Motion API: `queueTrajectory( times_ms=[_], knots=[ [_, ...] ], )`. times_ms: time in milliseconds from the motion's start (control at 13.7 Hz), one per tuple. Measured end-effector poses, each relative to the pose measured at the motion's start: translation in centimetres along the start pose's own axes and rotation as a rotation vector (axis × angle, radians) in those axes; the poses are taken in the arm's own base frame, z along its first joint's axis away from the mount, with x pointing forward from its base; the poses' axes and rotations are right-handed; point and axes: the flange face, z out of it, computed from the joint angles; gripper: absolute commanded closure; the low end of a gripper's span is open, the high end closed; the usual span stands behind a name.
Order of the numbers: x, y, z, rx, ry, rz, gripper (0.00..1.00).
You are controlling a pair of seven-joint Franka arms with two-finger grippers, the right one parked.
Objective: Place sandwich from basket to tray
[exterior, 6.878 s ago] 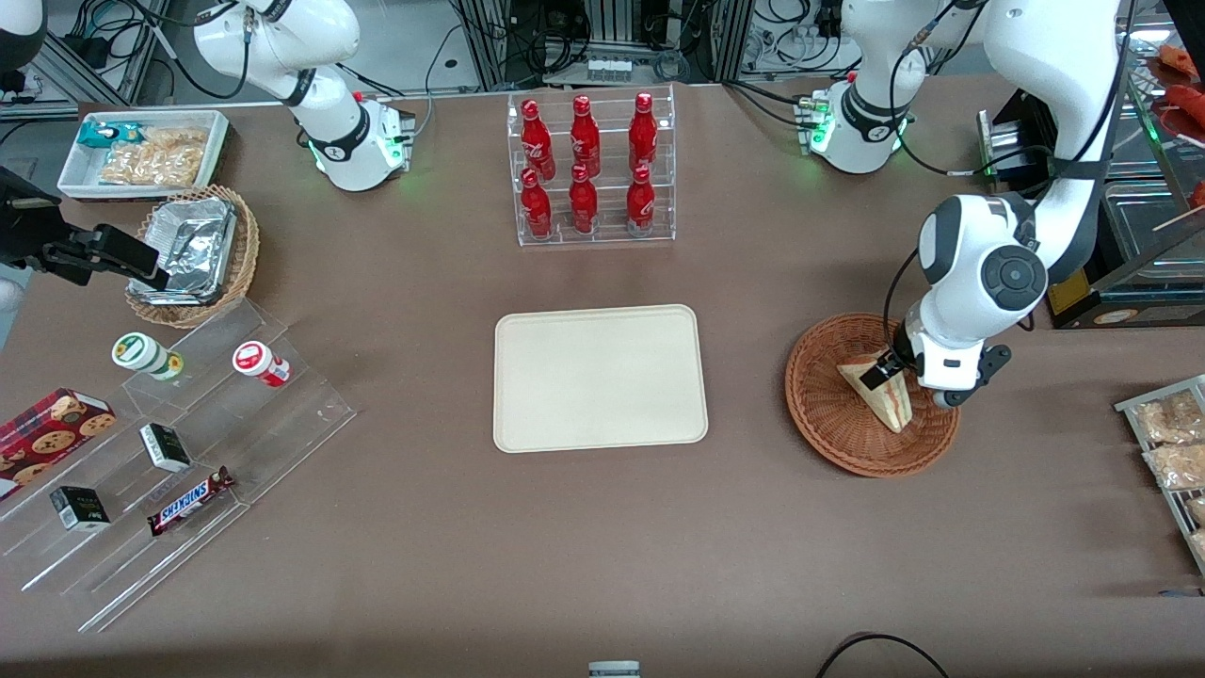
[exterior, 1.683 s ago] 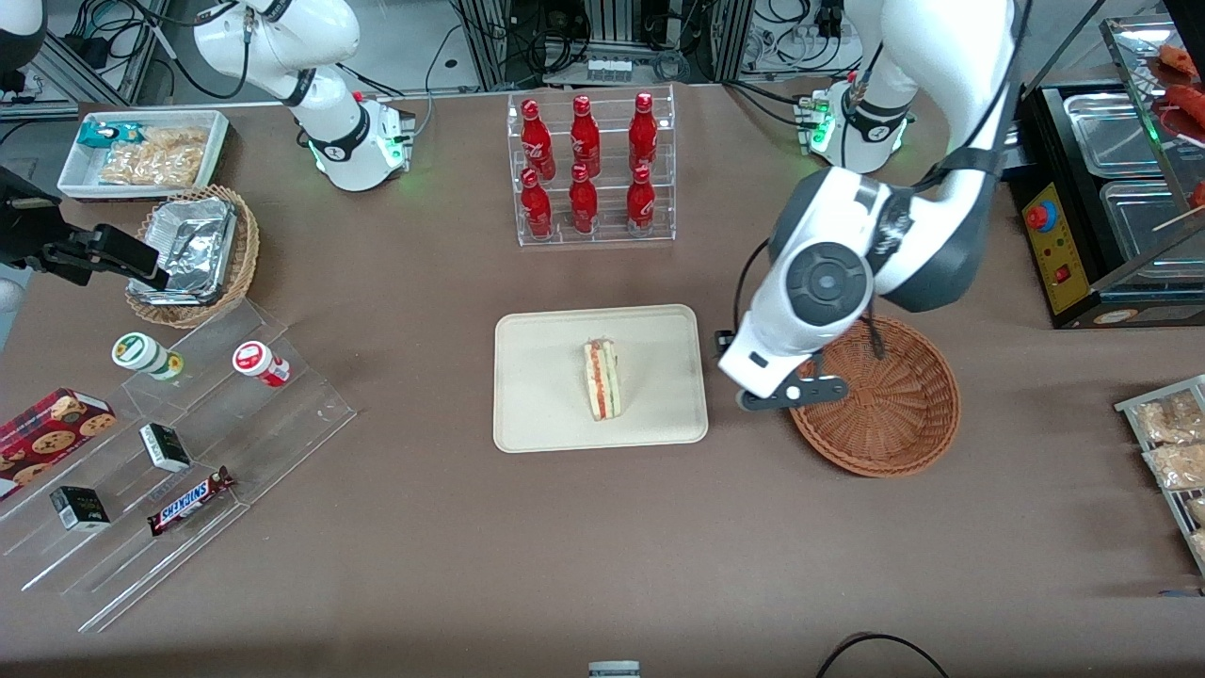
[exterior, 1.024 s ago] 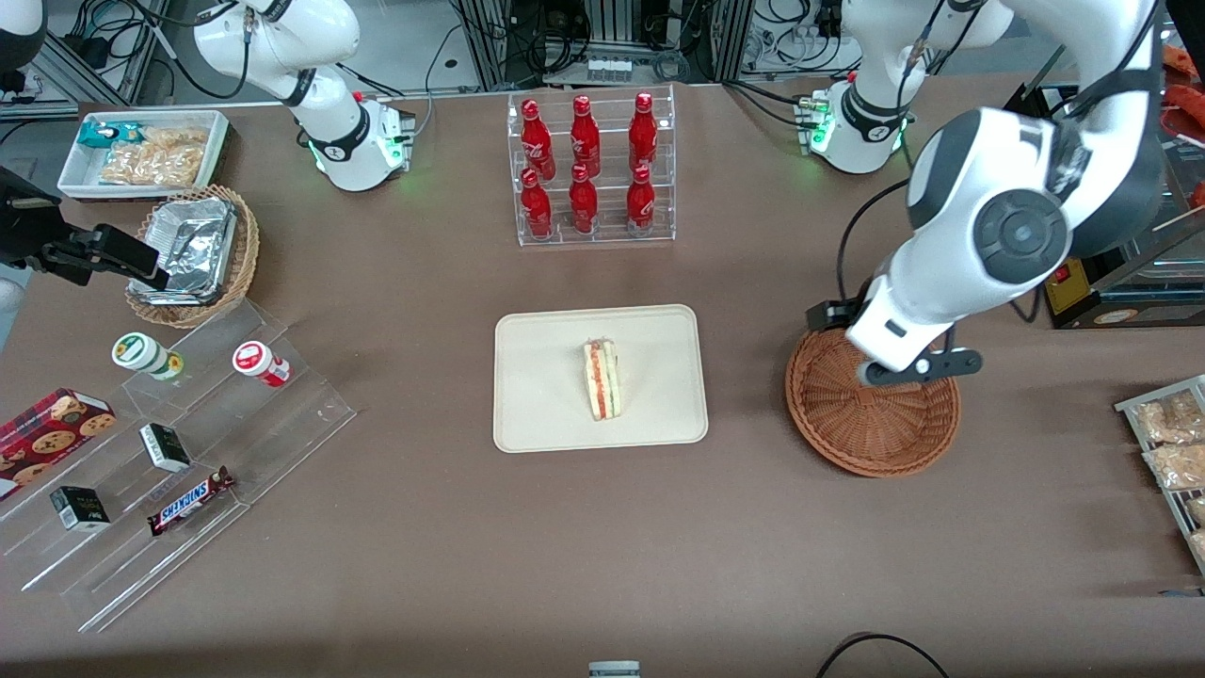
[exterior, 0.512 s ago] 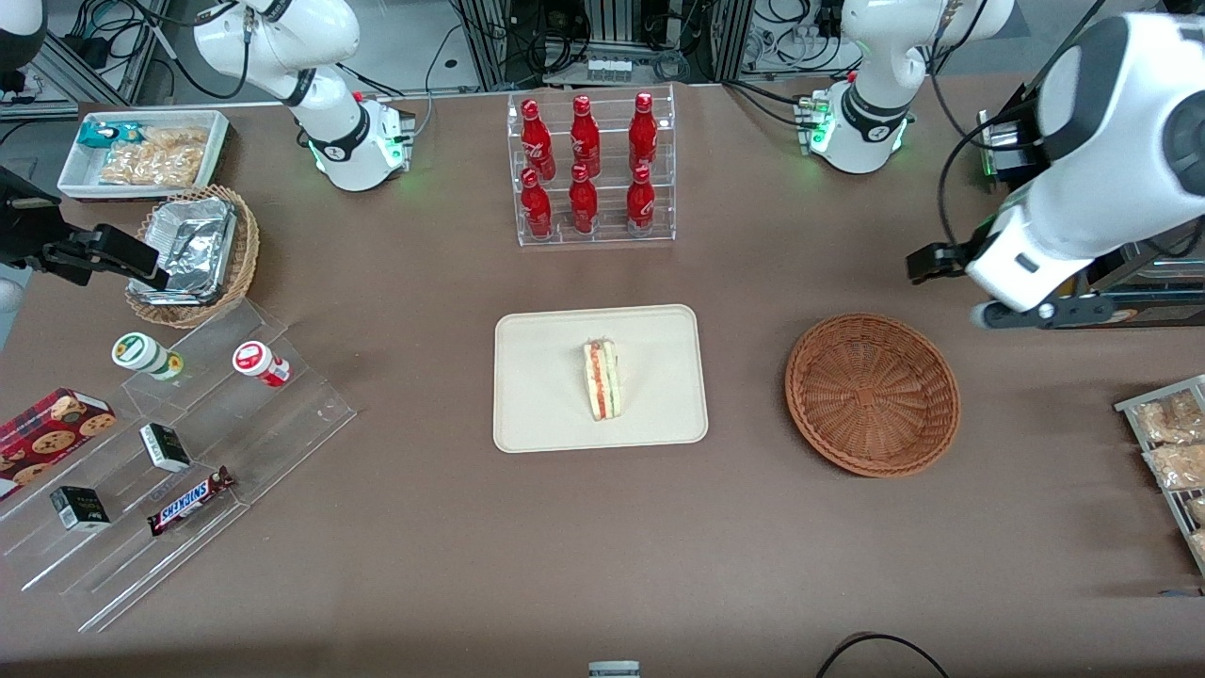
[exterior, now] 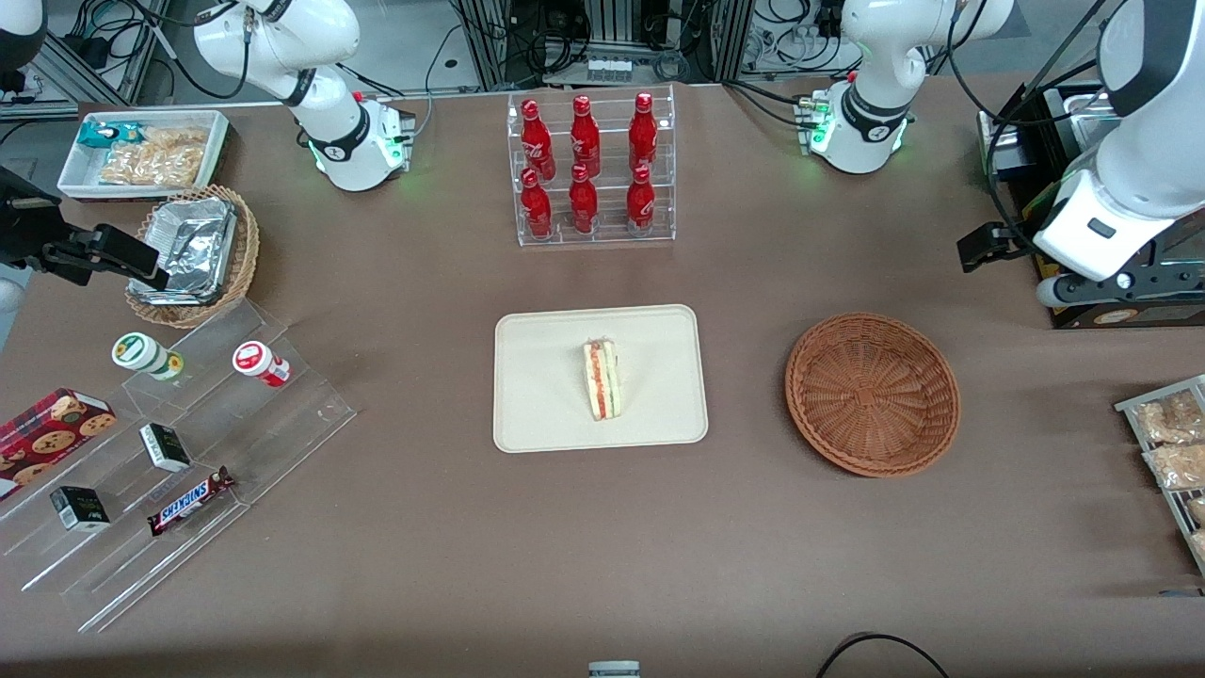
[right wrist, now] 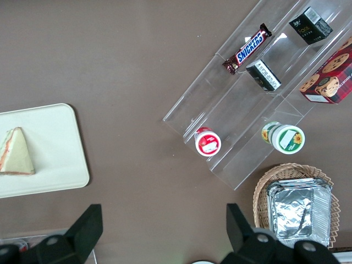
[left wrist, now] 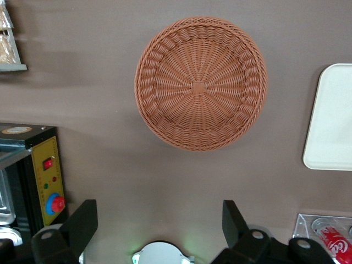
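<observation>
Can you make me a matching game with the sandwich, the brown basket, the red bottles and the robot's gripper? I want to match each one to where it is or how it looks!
Things:
1. sandwich
2. basket
3. red bottles
4. gripper

Places or states:
A. standing in a clear rack
B. fingers open, holding nothing, up above the table toward the working arm's end
C. lying on the tray
D. nothing inside it

Right pairs: 1-C, 2-D, 3-A, 4-B
</observation>
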Motion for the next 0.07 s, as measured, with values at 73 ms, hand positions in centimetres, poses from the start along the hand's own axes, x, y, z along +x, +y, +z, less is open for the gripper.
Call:
queueTrajectory(
  times_ms=[73],
  knots=[
    [0.02,-0.77,-0.23,-0.002,0.005,0.017,0.0]
  ],
)
